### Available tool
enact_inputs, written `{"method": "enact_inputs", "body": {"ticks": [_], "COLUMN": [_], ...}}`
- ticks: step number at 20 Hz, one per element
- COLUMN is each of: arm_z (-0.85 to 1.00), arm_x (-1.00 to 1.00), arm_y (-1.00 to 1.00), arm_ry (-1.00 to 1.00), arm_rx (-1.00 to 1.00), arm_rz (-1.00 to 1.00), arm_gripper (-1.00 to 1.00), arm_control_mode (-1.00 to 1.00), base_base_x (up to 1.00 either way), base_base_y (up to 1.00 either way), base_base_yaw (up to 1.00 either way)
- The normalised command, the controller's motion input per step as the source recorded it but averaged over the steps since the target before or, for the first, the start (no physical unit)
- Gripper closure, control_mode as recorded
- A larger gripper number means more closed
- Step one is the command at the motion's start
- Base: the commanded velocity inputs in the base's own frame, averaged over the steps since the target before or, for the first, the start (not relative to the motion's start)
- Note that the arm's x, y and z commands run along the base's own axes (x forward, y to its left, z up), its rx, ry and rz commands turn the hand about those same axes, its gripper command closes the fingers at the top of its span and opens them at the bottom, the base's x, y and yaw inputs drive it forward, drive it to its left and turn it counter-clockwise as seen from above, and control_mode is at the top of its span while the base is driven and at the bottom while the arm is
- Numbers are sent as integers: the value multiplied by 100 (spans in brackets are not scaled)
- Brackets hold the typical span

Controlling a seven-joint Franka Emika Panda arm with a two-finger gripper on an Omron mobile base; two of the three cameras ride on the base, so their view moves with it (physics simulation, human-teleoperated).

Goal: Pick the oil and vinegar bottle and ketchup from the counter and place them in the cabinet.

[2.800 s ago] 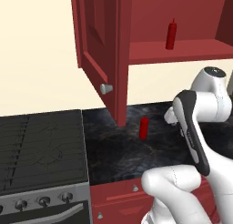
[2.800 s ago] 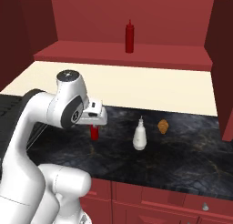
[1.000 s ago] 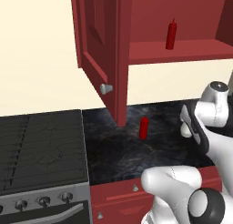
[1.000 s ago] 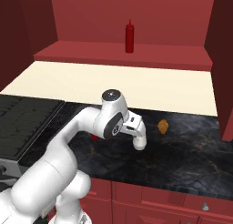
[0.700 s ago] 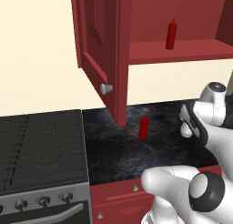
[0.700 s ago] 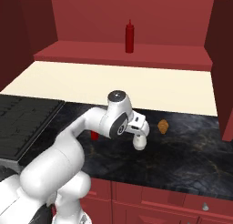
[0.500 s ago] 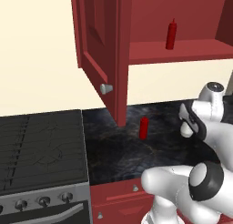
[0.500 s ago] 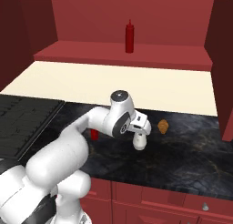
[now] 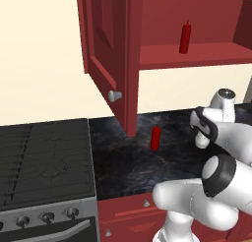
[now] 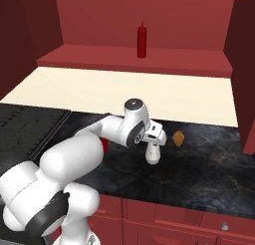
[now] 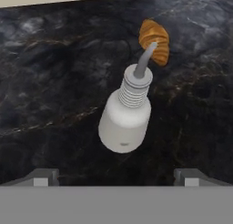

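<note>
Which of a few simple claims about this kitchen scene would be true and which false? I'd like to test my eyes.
1. The gripper is open, with the pale bottle still ahead of its fingers, not yet squeezed. True.
2. The small red ketchup bottle already stands in the cabinet. False: it stands on the dark counter, below the open cabinet door.
3. A slim red bottle stands on the cabinet shelf. True.
4. The pale bottle lies on its side. False: it stands upright on the counter, spout up.
5. A small orange-brown thing lies on the counter beyond the pale bottle. True.
</note>
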Motion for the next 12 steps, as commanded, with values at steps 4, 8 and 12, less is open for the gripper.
{"method": "enact_inputs", "body": {"ticks": [4,8,12], "arm_z": [-4,-1,-9], "arm_x": [30,27,25], "arm_y": [-12,-13,-14], "arm_ry": [0,0,0], "arm_rx": [0,0,0], "arm_rz": [0,0,0], "arm_gripper": [-100,-100,-100], "arm_control_mode": [-100,-100,-100], "base_base_x": [0,0,0], "base_base_y": [0,0,0], "base_base_yaw": [0,0,0]}}
